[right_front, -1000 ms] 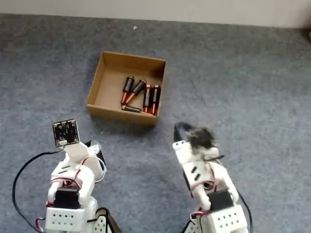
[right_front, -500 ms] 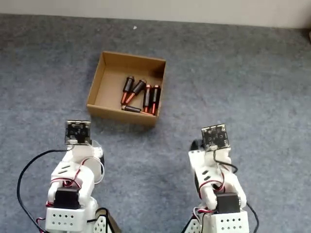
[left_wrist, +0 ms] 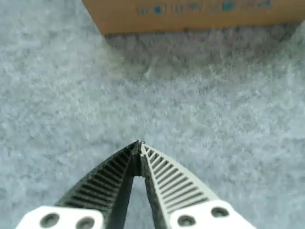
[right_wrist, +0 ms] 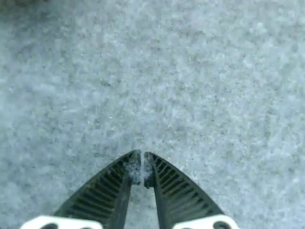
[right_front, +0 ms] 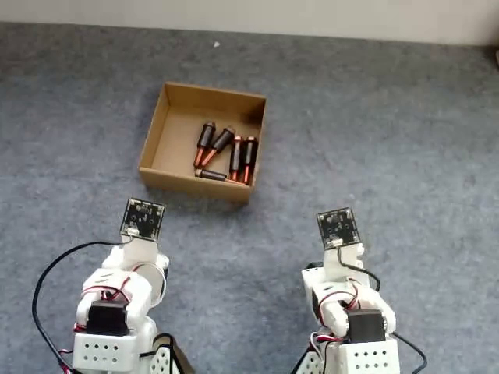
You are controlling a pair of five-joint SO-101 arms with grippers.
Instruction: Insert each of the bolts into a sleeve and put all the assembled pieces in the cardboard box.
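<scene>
Nearest in the high view stand the two white arm bases, the left arm and the right arm, side by side and well apart on the grey, felt-like worktop, with red and black wires looping at their joints. Each arm is folded up over its own base, its square wrist camera board turned upward: the left board just beyond the left base, the right board just beyond the right one. In the left wrist view the left end effector is clenched on itself, its ribbed fingers meeting tip against tip over the worktop. In the right wrist view the right end effector is clenched the same way, its ribbed fingers drawn together at the tips above grey felt. Ahead of the left end effector, the brown near wall of the cardboard box crosses the left wrist view. From above, the cardboard box sits open-topped beyond the left arm, apart from both arms. Five assembled pieces lie flat on its floor, gathered toward the side nearer the right arm; each is a dark sleeve with an orange-red bolt showing. Four lie roughly side by side, pointing near to far, and the fifth lies crosswise at their near ends, close to the near wall. Beyond the box the worktop runs on to a pale band along its far edge.
</scene>
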